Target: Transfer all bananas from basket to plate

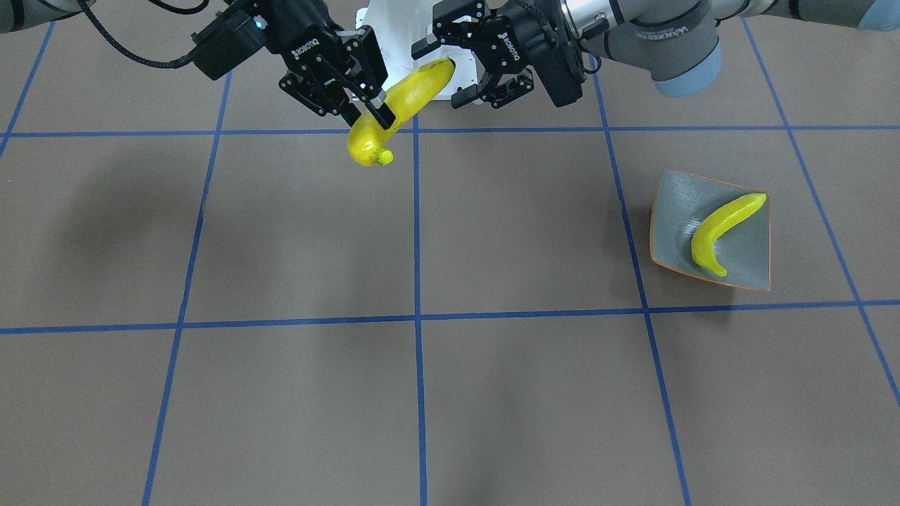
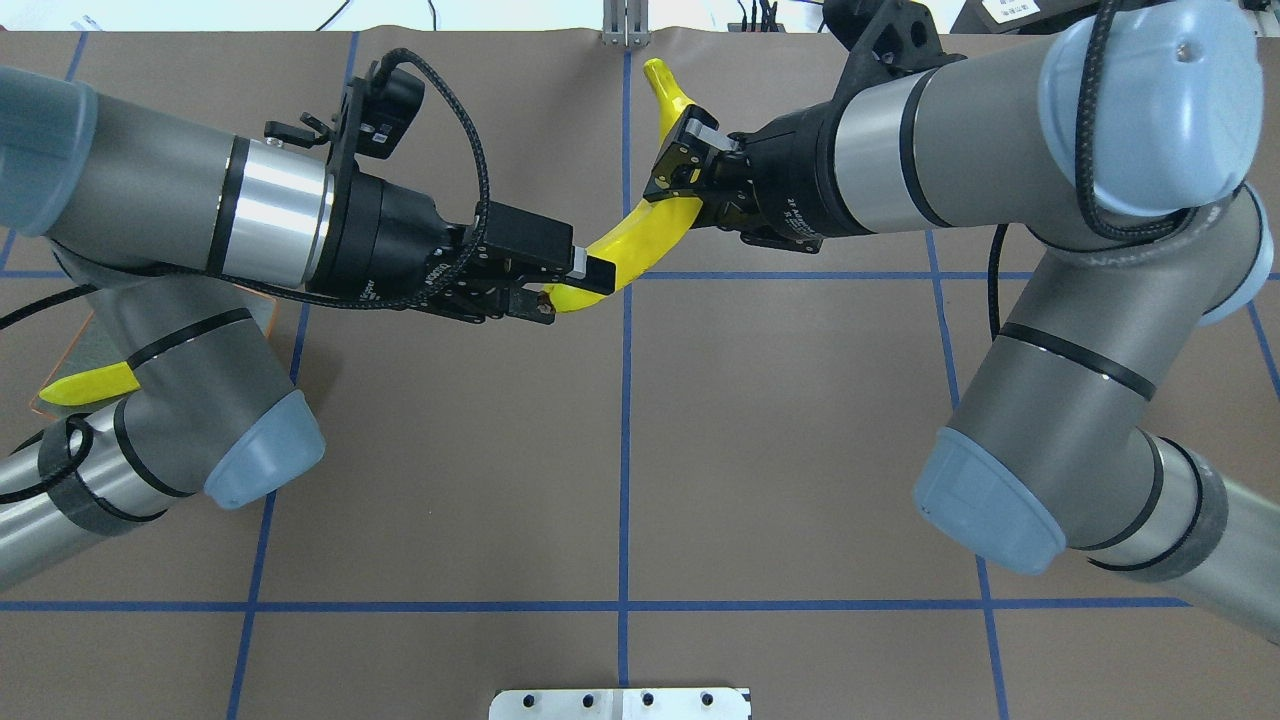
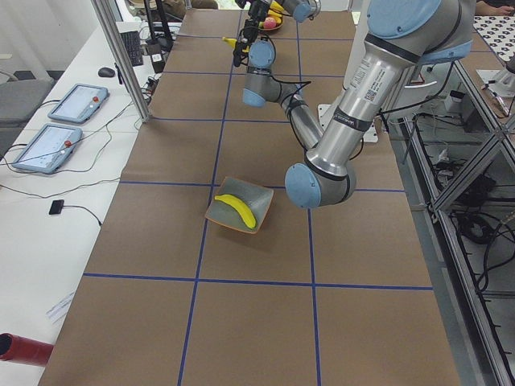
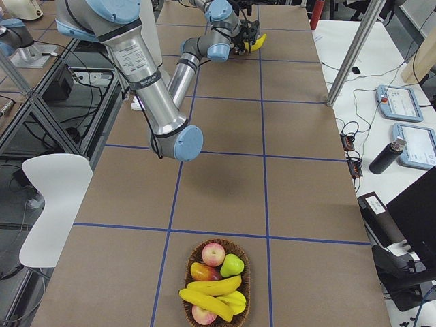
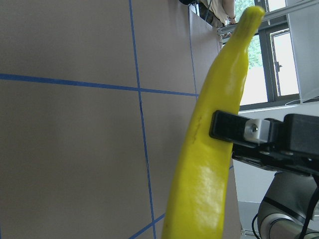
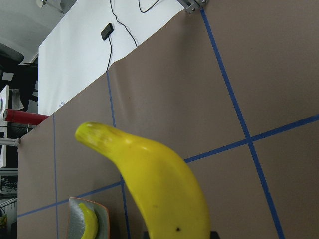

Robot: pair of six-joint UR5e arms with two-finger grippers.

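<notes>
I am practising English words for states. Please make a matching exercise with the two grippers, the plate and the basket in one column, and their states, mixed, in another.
1. right gripper
2. left gripper
3. plate
4. basket

a. carries the lying banana
b. open
c. full of mixed fruit
d. shut on the raised banana

Pairs: 1-d, 2-b, 3-a, 4-c
</notes>
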